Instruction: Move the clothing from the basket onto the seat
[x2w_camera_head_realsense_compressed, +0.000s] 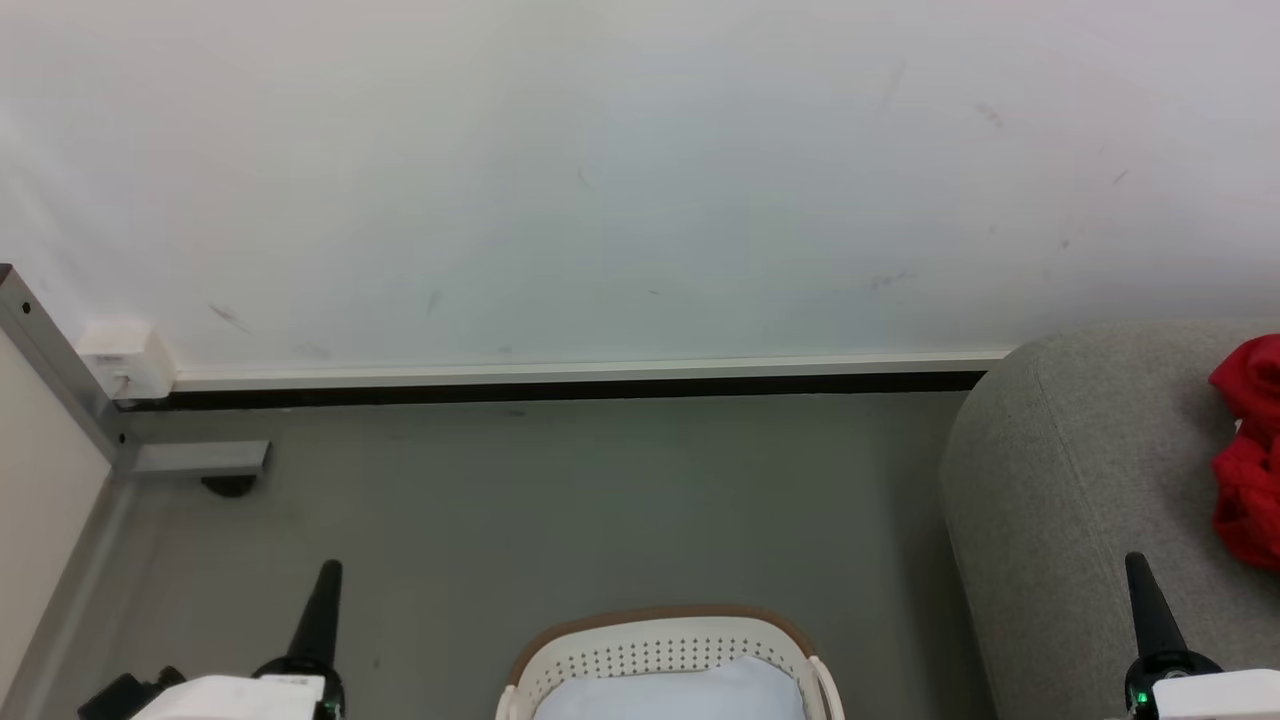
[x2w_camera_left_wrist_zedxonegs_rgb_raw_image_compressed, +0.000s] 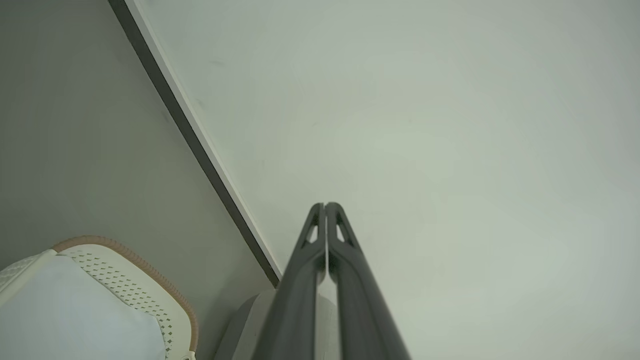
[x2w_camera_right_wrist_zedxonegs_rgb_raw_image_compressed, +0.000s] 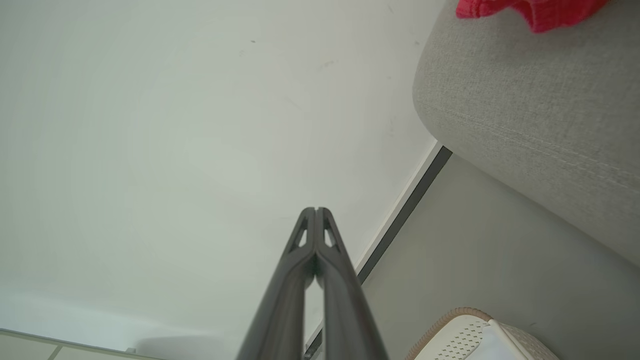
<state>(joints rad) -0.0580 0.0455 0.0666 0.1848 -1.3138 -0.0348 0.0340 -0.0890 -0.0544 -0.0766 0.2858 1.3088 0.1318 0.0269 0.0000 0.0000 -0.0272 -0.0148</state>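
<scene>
Head view: the red clothing (x2w_camera_head_realsense_compressed: 1250, 450) lies crumpled on the grey seat (x2w_camera_head_realsense_compressed: 1080, 480) at far right, well apart from the basket (x2w_camera_head_realsense_compressed: 660, 645), which stands on the floor (x2w_camera_head_realsense_compressed: 560, 500) at bottom centre. The left gripper (x2w_camera_head_realsense_compressed: 329, 570) and right gripper (x2w_camera_head_realsense_compressed: 1134, 560) flank the basket. Wrist views show both pairs of fingers pressed together, holding nothing.
</scene>
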